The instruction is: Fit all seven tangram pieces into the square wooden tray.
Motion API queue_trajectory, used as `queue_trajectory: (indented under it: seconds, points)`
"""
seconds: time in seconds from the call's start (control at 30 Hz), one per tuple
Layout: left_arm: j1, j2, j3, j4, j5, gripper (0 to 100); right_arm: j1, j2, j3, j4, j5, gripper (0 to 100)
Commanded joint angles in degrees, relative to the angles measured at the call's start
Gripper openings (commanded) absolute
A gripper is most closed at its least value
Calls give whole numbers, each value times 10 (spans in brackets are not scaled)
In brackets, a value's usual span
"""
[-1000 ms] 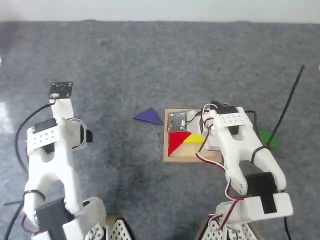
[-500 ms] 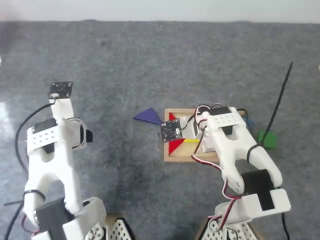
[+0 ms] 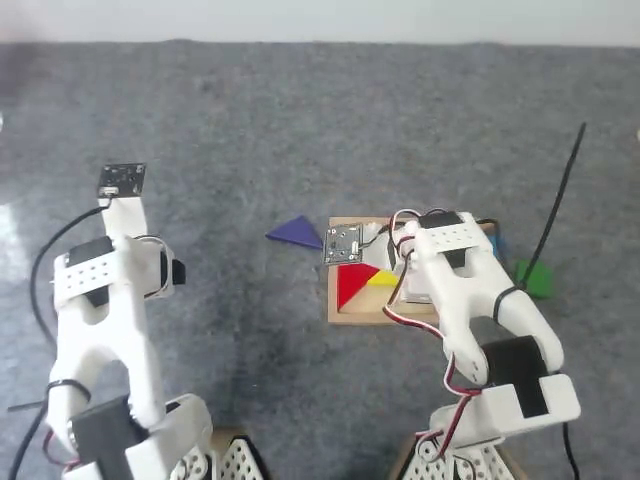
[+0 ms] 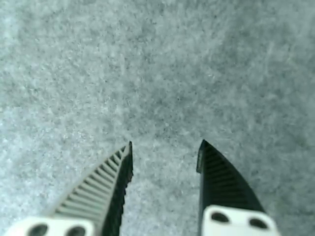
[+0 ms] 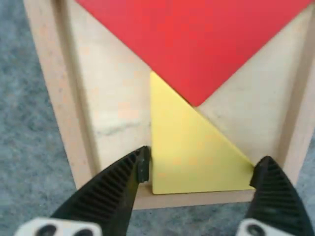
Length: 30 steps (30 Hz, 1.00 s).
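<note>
1. Over the last second the right arm's wrist has swung a little left and back across the tray, and the red triangle is more exposed than half a second ago. The left arm has not moved.
2. The right gripper is nearly fully open over the tray. Its jaws straddle the yellow triangle, one tip at each end of the edge that lies along a tray wall.
3. The yellow triangle lies flat in the tray, touching the red triangle, which lies along the tray's whole left side.
4. The left gripper hangs open over bare grey desk, well left of the tray, holding nothing.
5. The step in hand looks like seating the yellow triangle, and only two pieces show as placed.
6. A purple triangle lies on the desk just left of the tray's far-left corner. A green piece lies to the tray's right.
7. The next move probably calls for lifting the right gripper clear without dragging the yellow triangle, then fetching an outlying piece. The purple one may suit the left arm better.
</note>
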State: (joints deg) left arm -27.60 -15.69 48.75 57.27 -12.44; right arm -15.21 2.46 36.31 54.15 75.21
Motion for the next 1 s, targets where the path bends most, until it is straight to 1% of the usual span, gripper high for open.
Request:
queue_trajectory:
  seconds: [0.0, 0.03, 0.1, 0.17, 0.27, 0.3, 0.33, 0.37, 0.5, 0.57, 0.8, 0.87, 0.97]
  points:
    - [3, -27, -1, -4, 5, 211, 2, 4, -13, 0, -9, 198]
    - [3, -27, -1, -4, 5, 211, -1, 4, -13, 0, -9, 174]
    - [3, -27, -1, -4, 5, 211, -15, 4, -13, 3, 5, 201]
    - [3, -27, -1, -4, 5, 211, -22, 5, -10, 6, 34, 297]
    - [3, -26, 0, -4, 5, 211, -24, 5, -13, 26, 49, 490]
    - [3, -26, 0, -4, 5, 211, -25, 5, -13, 31, 58, 533]
    - [3, -26, 0, -4, 5, 211, -27, 5, -13, 35, 70, 544]
    - [3, -26, 0, -4, 5, 211, -30, 6, -13, 43, 79, 526]
    - [3, -26, 0, -4, 5, 211, -49, 10, -11, 62, 84, 349]
    - [3, -26, 0, -4, 5, 211, -52, 10, -11, 62, 84, 288]
    - [3, -27, 0, -4, 5, 211, -51, 7, -13, 62, 84, 149]
    - [3, -27, 0, -4, 5, 211, -50, 7, -13, 62, 84, 132]
    - [3, -27, 0, -4, 5, 211, -49, 9, -13, 58, 84, 131]
